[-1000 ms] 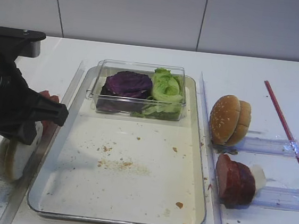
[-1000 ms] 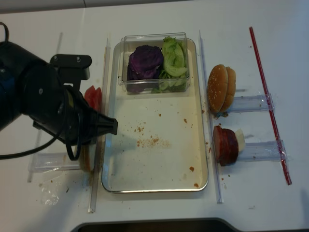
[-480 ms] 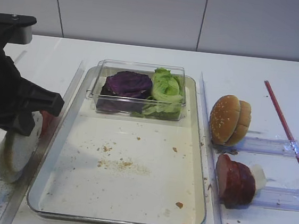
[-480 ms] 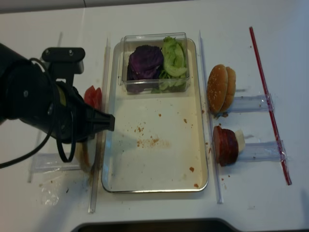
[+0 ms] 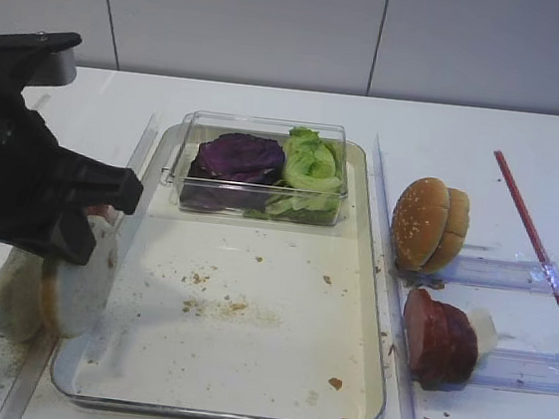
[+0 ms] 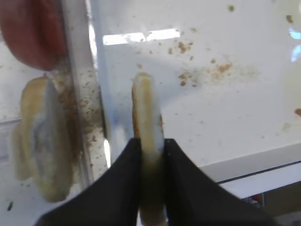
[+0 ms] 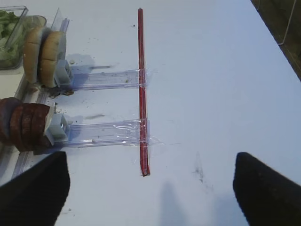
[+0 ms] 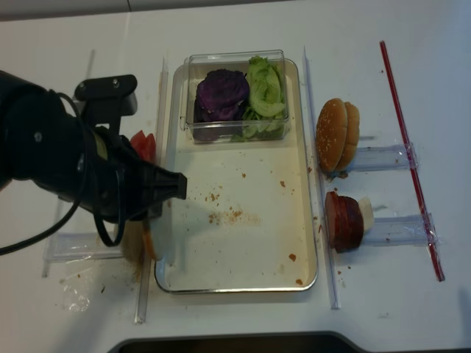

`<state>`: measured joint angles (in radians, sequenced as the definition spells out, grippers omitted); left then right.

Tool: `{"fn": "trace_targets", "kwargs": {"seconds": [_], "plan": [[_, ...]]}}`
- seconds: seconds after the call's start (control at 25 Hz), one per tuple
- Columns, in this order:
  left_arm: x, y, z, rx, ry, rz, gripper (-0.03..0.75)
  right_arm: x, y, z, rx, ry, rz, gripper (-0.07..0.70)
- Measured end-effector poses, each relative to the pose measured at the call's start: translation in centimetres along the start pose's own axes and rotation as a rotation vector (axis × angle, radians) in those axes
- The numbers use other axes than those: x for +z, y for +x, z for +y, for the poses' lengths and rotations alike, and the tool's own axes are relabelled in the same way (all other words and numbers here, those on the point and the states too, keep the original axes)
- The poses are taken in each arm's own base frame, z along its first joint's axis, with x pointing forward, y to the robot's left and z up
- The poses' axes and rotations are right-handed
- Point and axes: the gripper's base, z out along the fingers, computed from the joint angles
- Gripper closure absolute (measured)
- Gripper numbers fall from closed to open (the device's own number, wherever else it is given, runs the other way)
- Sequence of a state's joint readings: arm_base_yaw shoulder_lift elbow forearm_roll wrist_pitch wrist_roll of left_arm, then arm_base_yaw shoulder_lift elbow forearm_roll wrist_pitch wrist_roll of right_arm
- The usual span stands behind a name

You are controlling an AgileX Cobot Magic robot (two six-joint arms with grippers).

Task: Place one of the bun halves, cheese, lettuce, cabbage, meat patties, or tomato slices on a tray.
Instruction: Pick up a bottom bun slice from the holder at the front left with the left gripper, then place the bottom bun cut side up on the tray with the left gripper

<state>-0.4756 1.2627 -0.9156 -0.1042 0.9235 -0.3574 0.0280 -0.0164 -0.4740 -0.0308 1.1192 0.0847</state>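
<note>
My left gripper (image 6: 151,142) is shut on a pale bun half (image 6: 146,101) held on edge just over the left rim of the silver tray (image 5: 218,413). From above, that bun half (image 8: 158,239) hangs below the black arm. More bun halves (image 6: 40,136) stay in the rack to the left, with tomato slices (image 8: 143,143) behind them. Lettuce (image 5: 312,163) and purple cabbage (image 5: 240,155) fill a clear box at the tray's far end. Meat patties (image 5: 438,336) stand right of the tray. Cheese is beside them. My right gripper (image 7: 150,197) is open above bare table.
Domed bun tops (image 5: 428,225) stand on edge in a clear rack right of the tray. A red strip (image 7: 141,89) is taped across both right racks. Clear rails run along each long side of the tray. Crumbs dot the tray floor (image 8: 235,217).
The left arm has swung right, carrying the bun half out of the left rack to the tray's left rim. The right side has not moved.
</note>
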Motion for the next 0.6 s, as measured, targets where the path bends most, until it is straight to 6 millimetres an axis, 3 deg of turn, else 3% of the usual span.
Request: {"fn": "trace_targets", "kwargs": {"seconds": [0.6], "plan": [[-0.5,-0.8,-2.9,0.065,0.326,-0.1,0.638,0.0,0.0,0.0,0.0,0.0,0.0,-0.06]]}}
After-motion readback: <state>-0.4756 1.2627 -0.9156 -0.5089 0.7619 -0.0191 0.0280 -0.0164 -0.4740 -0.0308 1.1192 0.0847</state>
